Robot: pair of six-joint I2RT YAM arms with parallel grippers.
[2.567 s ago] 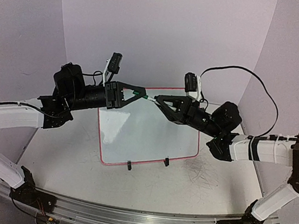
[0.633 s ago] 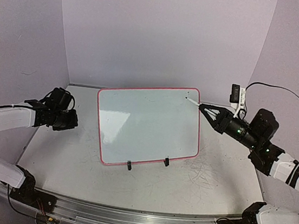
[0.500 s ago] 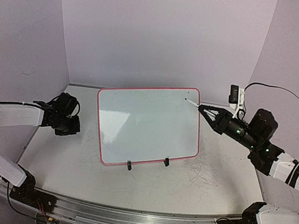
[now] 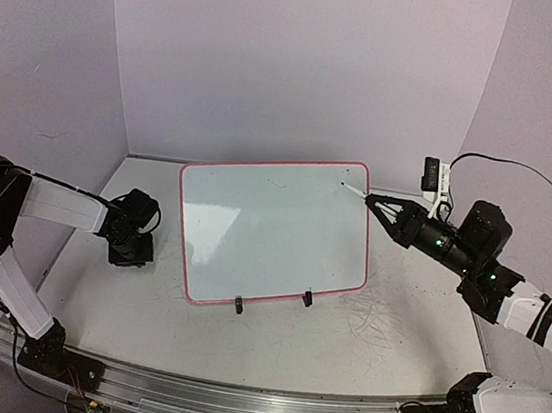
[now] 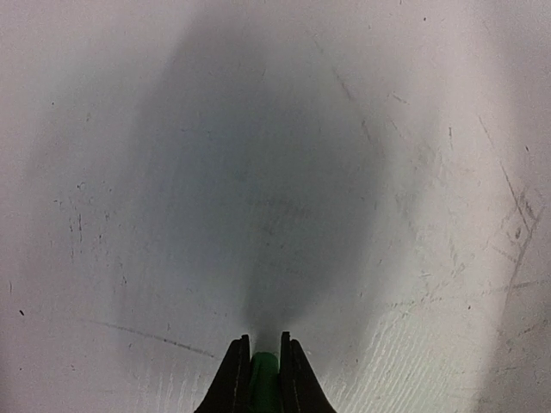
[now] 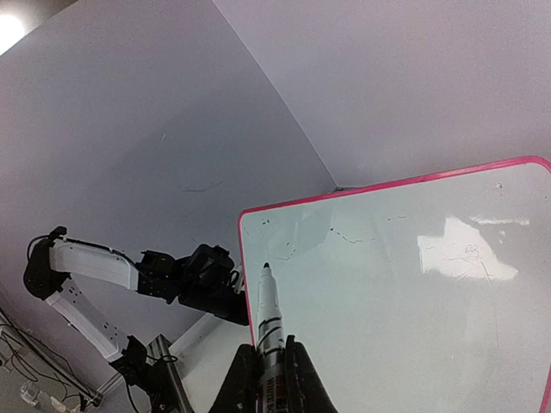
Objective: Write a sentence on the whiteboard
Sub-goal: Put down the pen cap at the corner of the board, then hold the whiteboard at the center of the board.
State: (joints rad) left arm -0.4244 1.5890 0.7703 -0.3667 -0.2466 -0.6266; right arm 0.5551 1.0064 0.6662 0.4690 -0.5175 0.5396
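Note:
The whiteboard (image 4: 273, 231) with its red-pink frame leans on two black clip feet mid-table. It also shows in the right wrist view (image 6: 405, 284). Its surface carries only faint dark specks, and no green sentence shows. My right gripper (image 4: 382, 205) is shut on a white pen (image 4: 357, 190) and holds it in the air, with the tip by the board's top right corner. In the right wrist view the pen (image 6: 269, 318) sticks out from the gripper (image 6: 271, 354). My left gripper (image 4: 136, 248) points down at the table left of the board. In the left wrist view it (image 5: 263, 351) is shut on a small green cap (image 5: 264, 374).
The clip feet (image 4: 239, 306) (image 4: 307, 298) stand at the board's near edge. Old scribble marks (image 4: 378, 320) cover the table to the right. Walls close the back and both sides. A metal rail (image 4: 232, 403) runs along the near edge. A black cable (image 4: 521, 176) loops above the right arm.
Both grippers met over the board at the pen, then parted. The left arm swung left and lowered to the table with the green cap. The right arm drew back right with the pen.

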